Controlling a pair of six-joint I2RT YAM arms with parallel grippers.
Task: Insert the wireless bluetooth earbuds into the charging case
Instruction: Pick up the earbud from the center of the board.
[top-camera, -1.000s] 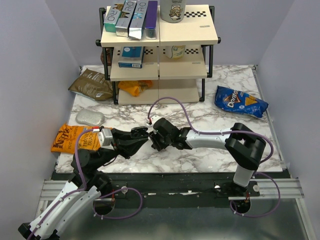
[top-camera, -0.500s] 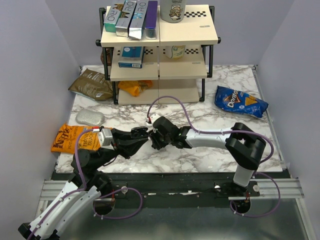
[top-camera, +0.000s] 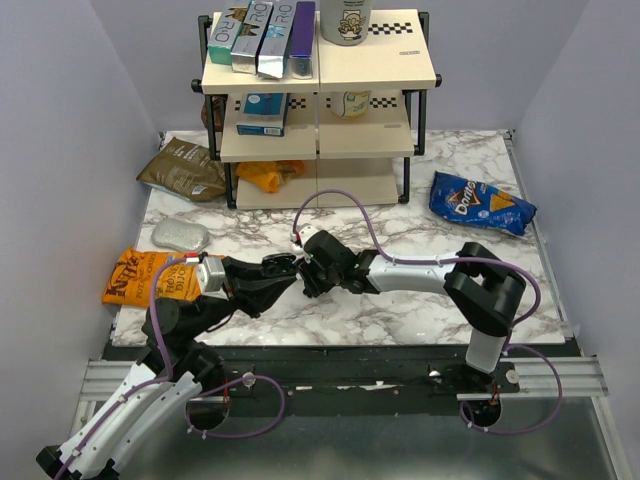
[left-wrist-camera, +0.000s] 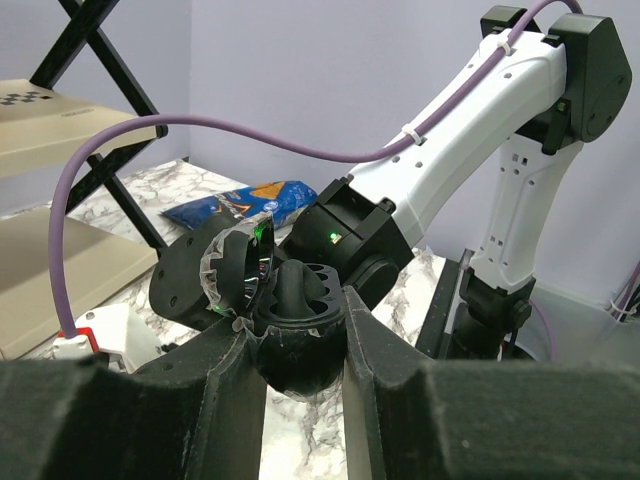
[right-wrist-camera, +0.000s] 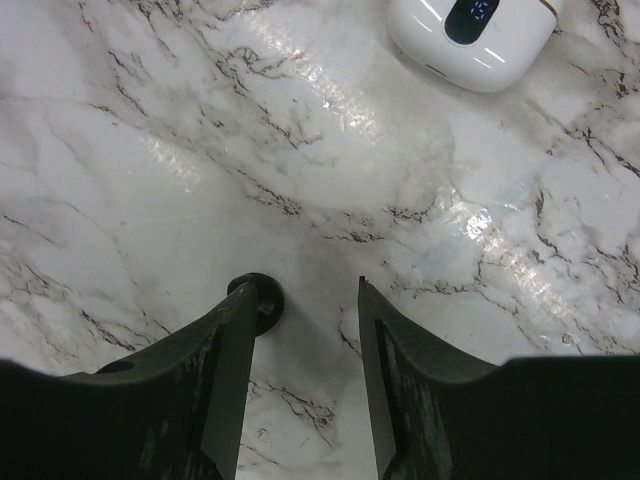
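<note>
Since a second ago we see the right gripper (right-wrist-camera: 308, 290) edged slightly left, its elbow following. It reaches low across the white marble tabletop (right-wrist-camera: 150, 130) with its fingers standing apart. One tiny black rounded earbud (right-wrist-camera: 262, 300) lies on the marble against the inner side of one finger, ungripped. Only the right wrist view shows that bud, along with a glossy white rounded device (right-wrist-camera: 475, 35) whose blue digits we cannot read. Just beside, the left gripper (left-wrist-camera: 296, 325) clamps the black oval charging case (left-wrist-camera: 300, 360), its clear lid (left-wrist-camera: 235, 275) swung up with green glints on it, a detail only the left wrist view gives. Far right lies a blue crinkled bag (top-camera: 483, 205) reading "Doritos".
</note>
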